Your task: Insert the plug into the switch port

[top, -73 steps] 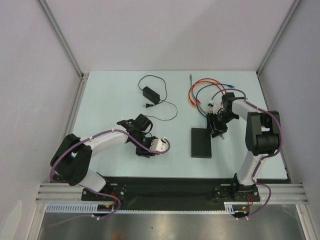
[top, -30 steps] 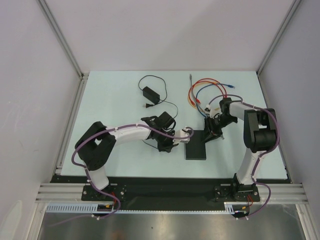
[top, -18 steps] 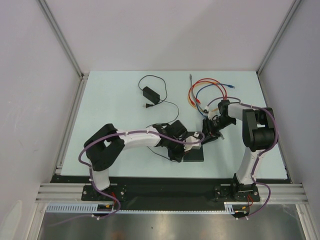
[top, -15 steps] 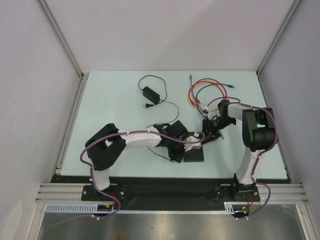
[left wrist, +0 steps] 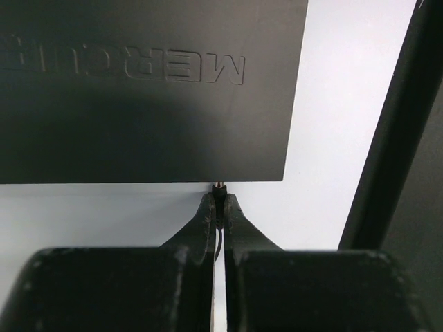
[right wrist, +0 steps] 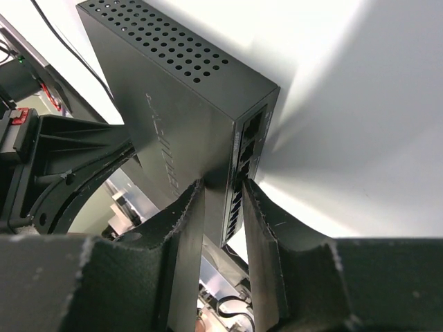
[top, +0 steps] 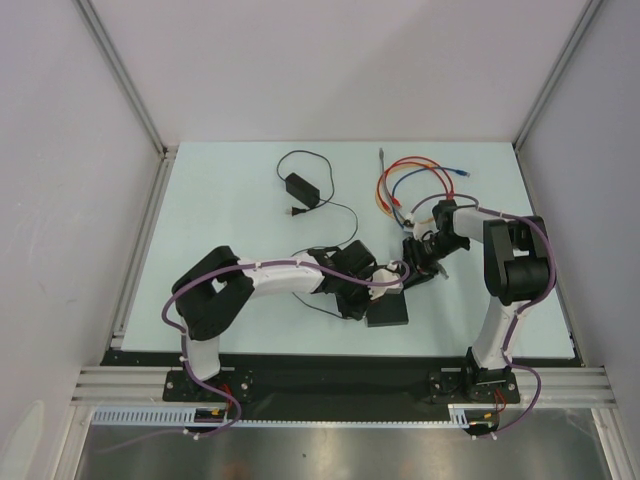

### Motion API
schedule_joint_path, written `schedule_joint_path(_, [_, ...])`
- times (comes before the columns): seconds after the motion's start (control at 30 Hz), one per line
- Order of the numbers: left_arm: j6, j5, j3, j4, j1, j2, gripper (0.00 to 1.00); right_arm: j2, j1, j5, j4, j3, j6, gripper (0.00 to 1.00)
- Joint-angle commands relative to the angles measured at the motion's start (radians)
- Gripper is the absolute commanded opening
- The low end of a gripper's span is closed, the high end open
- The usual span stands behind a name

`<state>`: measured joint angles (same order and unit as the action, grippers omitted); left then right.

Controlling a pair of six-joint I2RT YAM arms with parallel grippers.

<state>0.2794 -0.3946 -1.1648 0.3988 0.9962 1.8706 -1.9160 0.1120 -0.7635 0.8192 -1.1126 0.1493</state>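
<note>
- The left gripper (left wrist: 220, 205) is pinched fully shut on the plug (left wrist: 220, 187). Only the plug's small metal tip shows past the fingertips.
- That tip sits right against the near edge of the switch (left wrist: 145, 97), close to one corner of the flat black box. (From the left wrist view I can't tell whether it has gone in or is only touching.)
- The right gripper (right wrist: 223, 199) is partly closed across the thickness of the switch. One finger (right wrist: 181, 228) presses its broad face and the other presses the narrow edge.
- A row of sockets (right wrist: 243, 160) runs along that narrow edge. Which one is the switch port I can't tell from here.
- From above, the switch (top: 390, 310) lies near the middle of the table (top: 220, 230). The left gripper (top: 380, 283) is at its left side and the right gripper (top: 416, 264) at its far right corner.
- The power adapter (top: 298, 185) lies well apart at the back, and a tangle of coloured cables (top: 405, 178) is behind the right arm.
</note>
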Motion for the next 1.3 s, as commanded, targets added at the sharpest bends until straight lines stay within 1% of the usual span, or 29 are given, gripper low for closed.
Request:
schedule_joint_path(0.0, [-0.028,-0.003,-0.026,-0.106,0.002,-0.050,0.01,0.005,0.034,0.064,-0.022,0.025,0.018,0.32])
schedule_joint_path(0.23, [-0.031,-0.015,-0.018,-0.123,0.001,-0.071,0.00,-0.005,0.035,0.075,-0.022,0.022,0.013,0.33])
schedule_joint_path(0.47, [-0.032,-0.069,-0.009,-0.120,0.001,-0.117,0.00,-0.006,0.037,0.085,-0.020,0.020,0.010,0.33])
schedule_joint_path(0.73, [-0.043,-0.092,-0.006,-0.109,-0.001,-0.088,0.01,-0.008,0.034,0.079,-0.018,0.020,0.007,0.33])
schedule_joint_path(0.83, [-0.049,-0.093,0.040,-0.135,-0.002,-0.109,0.00,-0.017,0.020,0.076,0.007,-0.001,0.018,0.38])
schedule_joint_path(0.87, [-0.054,-0.093,0.050,-0.140,-0.010,-0.122,0.00,-0.015,0.003,0.076,0.043,-0.010,0.039,0.46])
schedule_joint_path(0.93, [-0.054,-0.092,0.068,-0.135,-0.024,-0.162,0.00,0.004,-0.023,0.082,0.080,-0.039,0.067,0.52])
schedule_joint_path(0.97, [-0.054,-0.093,0.073,-0.130,-0.039,-0.175,0.00,0.021,-0.041,0.076,0.102,-0.041,0.082,0.58])
schedule_joint_path(1.03, [-0.036,-0.095,0.082,-0.098,-0.050,-0.209,0.00,0.078,-0.080,0.070,0.109,-0.032,0.082,0.64])
schedule_joint_path(1.07, [-0.022,-0.092,0.082,-0.080,-0.050,-0.217,0.00,0.131,-0.081,0.087,0.109,-0.020,0.084,0.74])
schedule_joint_path(1.1, [-0.013,-0.090,0.083,-0.049,-0.050,-0.220,0.00,0.155,-0.083,0.096,0.119,-0.015,0.085,0.76])
schedule_joint_path(1.13, [-0.014,-0.090,0.085,-0.038,-0.050,-0.220,0.00,0.167,-0.080,0.099,0.129,-0.010,0.088,0.77])
schedule_joint_path(1.17, [-0.016,-0.098,0.082,-0.026,-0.050,-0.214,0.00,0.173,-0.078,0.086,0.150,0.002,0.091,0.76])
schedule_joint_path(1.2, [-0.028,-0.104,0.077,0.003,-0.047,-0.205,0.00,0.170,-0.077,0.069,0.149,0.014,0.091,0.74])
schedule_joint_path(1.23, [-0.038,-0.107,0.062,0.017,-0.041,-0.180,0.00,0.167,-0.066,0.085,0.155,0.008,0.085,0.69])
schedule_joint_path(1.27, [-0.054,-0.108,0.056,0.032,-0.034,-0.173,0.00,0.149,-0.064,0.072,0.147,0.014,0.085,0.68])
